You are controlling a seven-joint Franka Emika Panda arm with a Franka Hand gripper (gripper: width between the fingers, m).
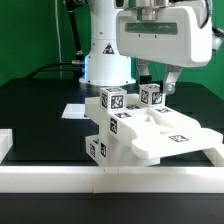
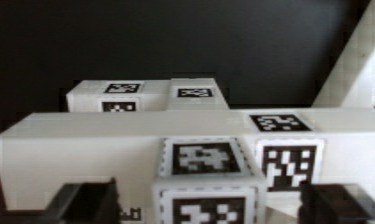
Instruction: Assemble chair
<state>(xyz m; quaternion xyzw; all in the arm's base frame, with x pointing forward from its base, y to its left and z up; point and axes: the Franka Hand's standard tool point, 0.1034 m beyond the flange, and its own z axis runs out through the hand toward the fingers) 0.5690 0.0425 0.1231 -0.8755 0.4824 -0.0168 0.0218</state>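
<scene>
The two-finger gripper (image 1: pixel 152 78) hovers just above the chunky matte-white tagged plastic chair (image 1: pixel 140 128) on the black table (image 1: pixel 40 110), behind the low white border rail (image 1: pixel 110 180). In the wrist view, its dark fingers (image 2: pixel 91 205) stand spread either side of a tagged block (image 2: pixel 210 175), not touching it.

A long white border rail (image 1: pixel 110 178) fronts the black table (image 1: pixel 40 110).

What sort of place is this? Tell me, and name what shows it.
Probably a robotics lab test bench: a black table edged by a white border rail, a fixed white robot arm, and white chair parts carrying square black-and-white tags.
</scene>
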